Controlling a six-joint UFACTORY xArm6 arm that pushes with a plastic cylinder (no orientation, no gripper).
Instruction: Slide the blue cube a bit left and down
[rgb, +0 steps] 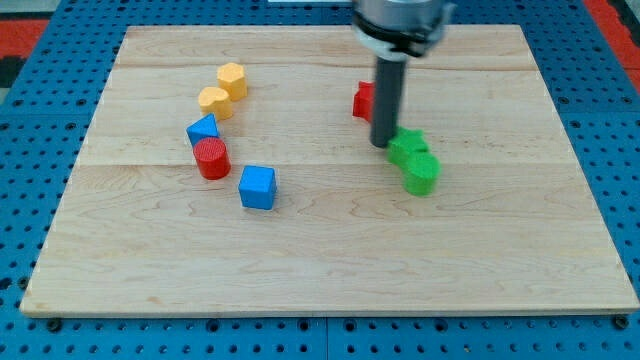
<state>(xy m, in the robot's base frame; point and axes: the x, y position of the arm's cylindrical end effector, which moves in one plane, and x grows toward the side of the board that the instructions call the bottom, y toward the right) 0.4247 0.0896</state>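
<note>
Tool: my tip (384, 145) grasps nothing, touching green block (408, 146) | blue cube (257, 187) far left, near red cylinder (211, 158) | risk: a wrong push bumps cube into cylinder.

Wooden board (330, 270) carries scattered coloured blocks.

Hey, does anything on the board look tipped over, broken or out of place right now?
Nothing stands out. All blocks lie flat on the board, none damaged or off the edge. My tip sits at the green blocks on the view's right, far from the blue cube. A red block is partly hidden behind the rod.
</note>
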